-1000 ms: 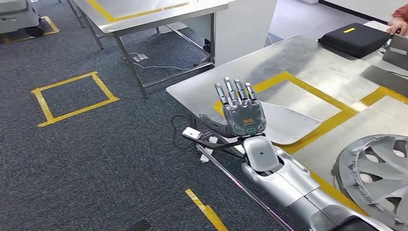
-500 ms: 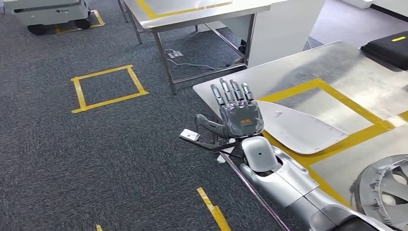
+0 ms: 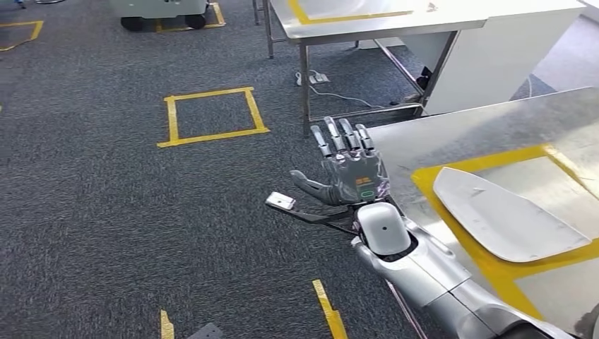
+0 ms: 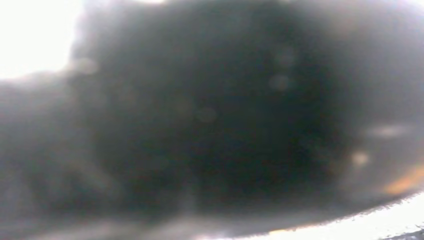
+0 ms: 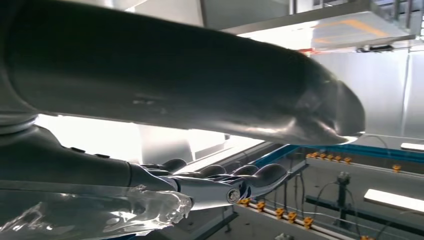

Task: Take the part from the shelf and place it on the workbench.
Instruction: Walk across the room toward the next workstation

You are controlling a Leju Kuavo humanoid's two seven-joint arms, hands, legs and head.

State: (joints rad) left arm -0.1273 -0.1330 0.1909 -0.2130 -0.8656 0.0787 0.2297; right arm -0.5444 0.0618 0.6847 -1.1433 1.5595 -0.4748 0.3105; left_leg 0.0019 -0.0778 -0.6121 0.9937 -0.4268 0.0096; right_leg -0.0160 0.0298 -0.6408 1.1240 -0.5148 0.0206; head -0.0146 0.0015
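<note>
Nothing held in right hand (image 3: 351, 169), fingers spread wide, just off the workbench (image 3: 452, 134) corner. Left hand's state impossible to tell. Part (image 3: 505, 219) flat on workbench. Keep the arm off that edge; avoid nudging the part.

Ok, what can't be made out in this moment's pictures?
1. Left wrist view: dark blur throughout; nothing in it can be identified.
2. Right wrist view: a big dark grey part of the right hand, close to the lens, blocks much of what lies beyond.
3. Head view: the steel workbench runs off the right edge; the grey object in the bottom right corner is cut off and unidentifiable.
</note>
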